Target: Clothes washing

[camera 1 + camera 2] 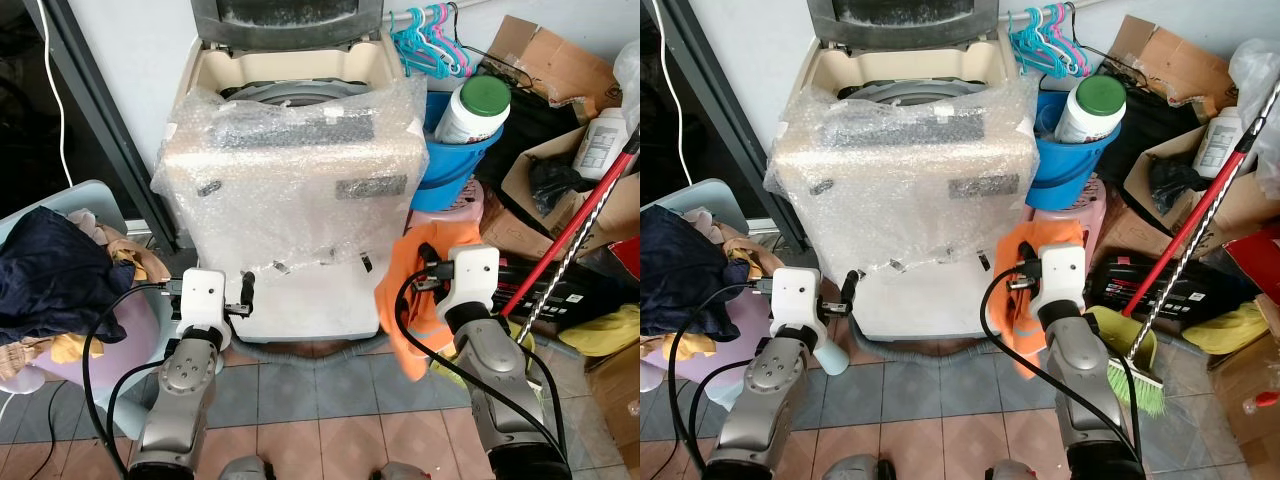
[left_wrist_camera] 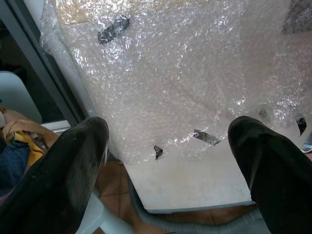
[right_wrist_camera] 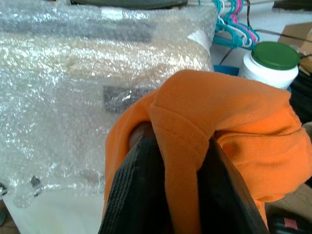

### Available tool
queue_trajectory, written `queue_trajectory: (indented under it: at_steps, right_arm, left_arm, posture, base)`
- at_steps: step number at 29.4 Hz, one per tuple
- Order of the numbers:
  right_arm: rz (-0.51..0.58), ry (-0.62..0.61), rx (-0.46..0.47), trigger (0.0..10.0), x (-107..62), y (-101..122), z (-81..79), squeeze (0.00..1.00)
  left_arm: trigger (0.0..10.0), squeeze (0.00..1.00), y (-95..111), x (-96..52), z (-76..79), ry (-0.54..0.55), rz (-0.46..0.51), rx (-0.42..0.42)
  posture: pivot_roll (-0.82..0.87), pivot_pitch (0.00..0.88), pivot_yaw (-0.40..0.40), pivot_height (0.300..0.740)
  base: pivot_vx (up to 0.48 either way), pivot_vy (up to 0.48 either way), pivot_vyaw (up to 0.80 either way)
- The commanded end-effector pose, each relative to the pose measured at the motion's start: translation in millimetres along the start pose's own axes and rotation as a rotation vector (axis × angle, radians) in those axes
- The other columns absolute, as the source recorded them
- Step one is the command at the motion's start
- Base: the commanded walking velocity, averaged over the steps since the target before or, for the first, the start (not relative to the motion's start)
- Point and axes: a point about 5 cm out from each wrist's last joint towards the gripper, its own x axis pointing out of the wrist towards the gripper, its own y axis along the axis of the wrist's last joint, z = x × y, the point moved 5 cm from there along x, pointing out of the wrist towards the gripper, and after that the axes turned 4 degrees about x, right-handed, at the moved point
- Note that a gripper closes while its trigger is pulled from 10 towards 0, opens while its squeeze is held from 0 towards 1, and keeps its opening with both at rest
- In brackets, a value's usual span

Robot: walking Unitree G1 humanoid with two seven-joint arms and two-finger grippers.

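A top-loading washing machine (image 1: pixel 290 190) wrapped in bubble wrap stands straight ahead with its lid up. My right gripper (image 1: pixel 425 275) is shut on an orange garment (image 1: pixel 405 310), which hangs in front of the machine's lower right corner. In the right wrist view the orange cloth (image 3: pixel 219 126) bunches between the black fingers (image 3: pixel 134 190). My left gripper (image 1: pixel 243 300) is open and empty, low before the machine's left front; its fingers (image 2: pixel 58 180) stand wide apart. A pile of clothes, dark blue on top (image 1: pixel 45 275), lies in a pale basket at the left.
A blue bucket (image 1: pixel 455 160) with a white green-capped bottle (image 1: pixel 472 110) sits on a pink stool right of the machine. Hangers (image 1: pixel 430 40) hang behind it. A red-handled broom (image 1: pixel 575 225), cardboard boxes (image 1: pixel 545 65) and clutter crowd the right. Tiled floor (image 1: pixel 320 400) lies below.
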Motion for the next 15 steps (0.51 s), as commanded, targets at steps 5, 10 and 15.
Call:
queue_trajectory:
  at_steps: [5, 10, 15]
  right_arm:
    - [0.168, 0.158, -0.057, 10.0, 14.4, 49.8, -24.9, 0.00]
    - [0.184, 0.180, -0.026, 10.0, 17.2, 55.0, -33.9, 0.00]
    - [0.206, 0.176, -0.024, 10.0, 22.8, 62.4, -34.3, 0.00]
  left_arm:
    - [10.0, 0.00, -0.6, -1.3, -11.3, 0.062, -0.011, 0.002]
    - [10.0, 0.00, -2.5, -1.3, -13.5, 0.076, -0.021, 0.004]
    - [10.0, 0.00, -0.3, 1.3, -10.4, 0.065, -0.013, -0.016]
  posture:
    - [-0.07, 0.000, 0.051, 0.740]
    - [-0.06, 0.000, 0.061, 0.740]
    - [-0.07, 0.000, 0.067, 0.740]
  base:
    - [0.398, 0.215, 0.37]
    - [0.396, 0.270, 0.73]
    - [0.398, 0.268, 0.61]
